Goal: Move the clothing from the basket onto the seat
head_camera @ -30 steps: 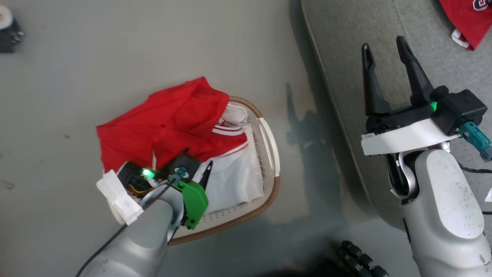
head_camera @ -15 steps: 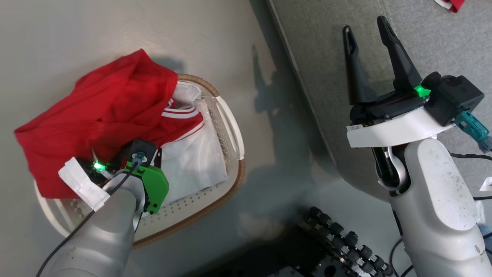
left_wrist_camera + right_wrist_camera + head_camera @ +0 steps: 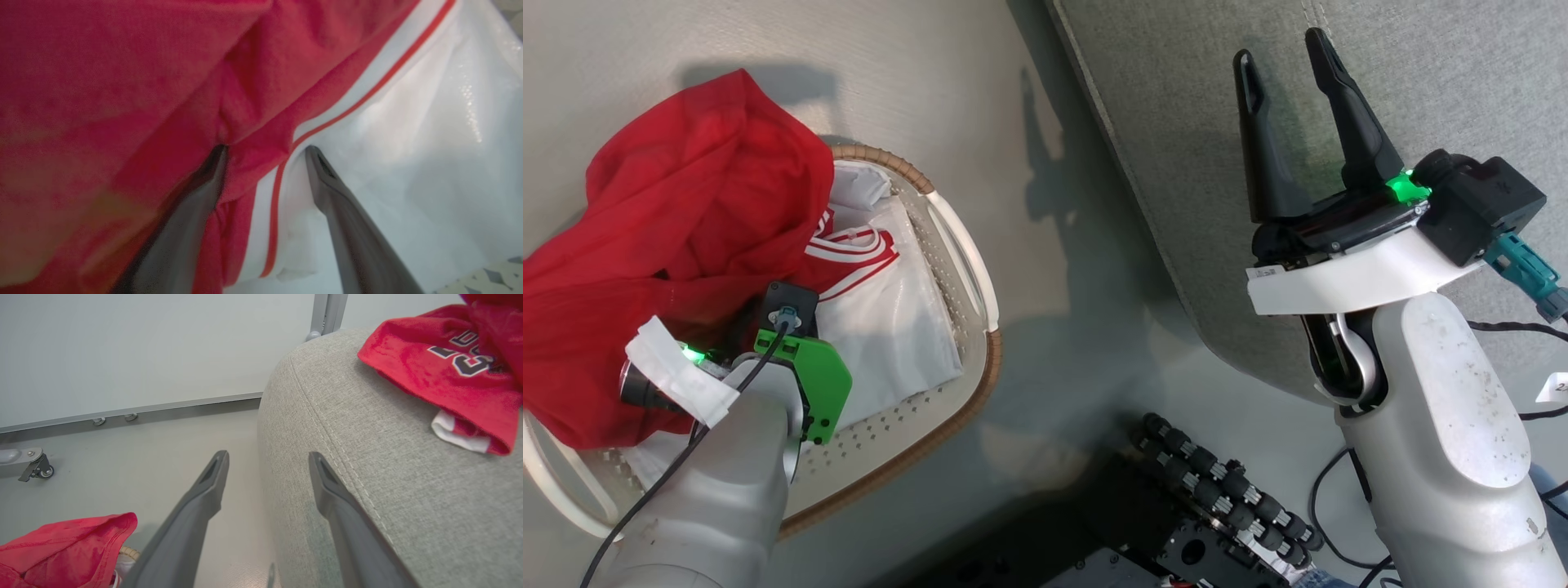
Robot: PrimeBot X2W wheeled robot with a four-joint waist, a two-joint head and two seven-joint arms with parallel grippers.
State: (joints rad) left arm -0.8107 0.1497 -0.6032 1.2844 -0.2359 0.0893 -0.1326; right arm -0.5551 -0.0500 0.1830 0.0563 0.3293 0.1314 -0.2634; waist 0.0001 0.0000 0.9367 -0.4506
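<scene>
Between the parted fingers of the left pincer (image 3: 265,151) sits a fold of the clothing (image 3: 253,122), heaped in the basket (image 3: 990,359), not yet clenched. The seat (image 3: 1176,122) lies off to its right, under the released, empty right pincer (image 3: 1278,49); the left arm is nearer.

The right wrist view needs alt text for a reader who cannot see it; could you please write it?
The right gripper, open and empty, hovers at the rounded edge of the grey seat, where a red jersey with lettering lies at upper right. At lower left, more red clothing hangs over the basket rim.
</scene>
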